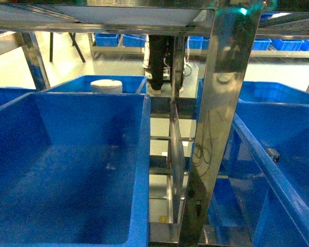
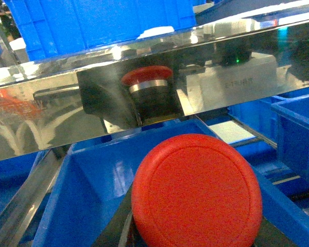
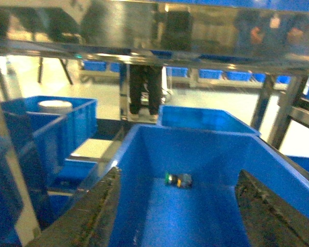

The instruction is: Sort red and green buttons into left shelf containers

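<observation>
Red button (image 2: pixel 196 191) is seen huge in the left wrist view, held up over a blue bin (image 2: pixel 92 180) just below the shiny shelf rail (image 2: pixel 92 98); the left claw's grip can't be made out. Right claw (image 3: pixel 177 216) is spread wide over another bin (image 3: pixel 195 149), nothing gripped, a small green-capped button (image 3: pixel 178 180) lying inside.

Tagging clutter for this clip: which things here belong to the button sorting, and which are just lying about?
Belongs to the job:
red button held at the left gripper
big blue bin on the left
small green-capped part in the right-hand bin

Just lying about:
white roll
metal shelf post
</observation>
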